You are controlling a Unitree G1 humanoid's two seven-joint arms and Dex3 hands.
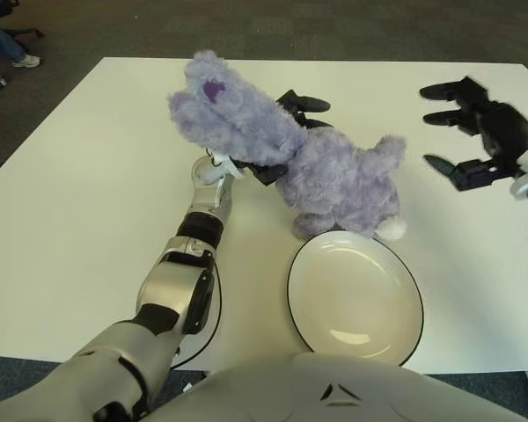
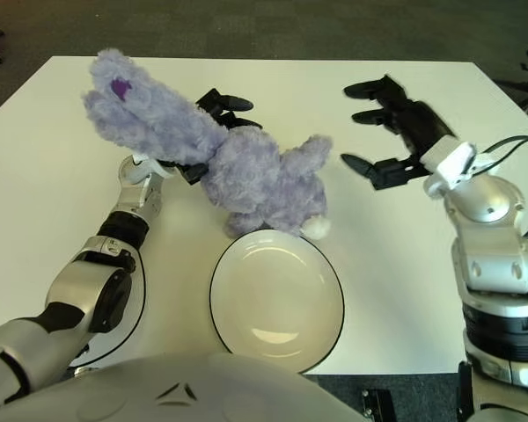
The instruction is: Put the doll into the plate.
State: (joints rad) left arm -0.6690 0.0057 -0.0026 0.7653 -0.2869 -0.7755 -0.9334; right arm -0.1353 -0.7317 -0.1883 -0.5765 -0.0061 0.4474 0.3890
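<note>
A fluffy purple doll [image 1: 308, 158] with a dark purple nose stands over the white table [image 1: 70, 193], its rear end at the far rim of the plate [image 1: 355, 296]. The plate is white with a dark rim and lies empty near the table's front edge. My left hand [image 1: 277, 132] is shut on the doll's neck and body, black fingers showing behind the fur; the doll's head is lifted up to the left. My right hand [image 2: 383, 132] is open, fingers spread, hovering to the right of the doll and apart from it.
The table's far edge borders dark carpet. A person's foot [image 1: 22, 60] and a chair base show at the far left beyond the table. A black cable [image 1: 213, 308] runs along my left forearm near the front edge.
</note>
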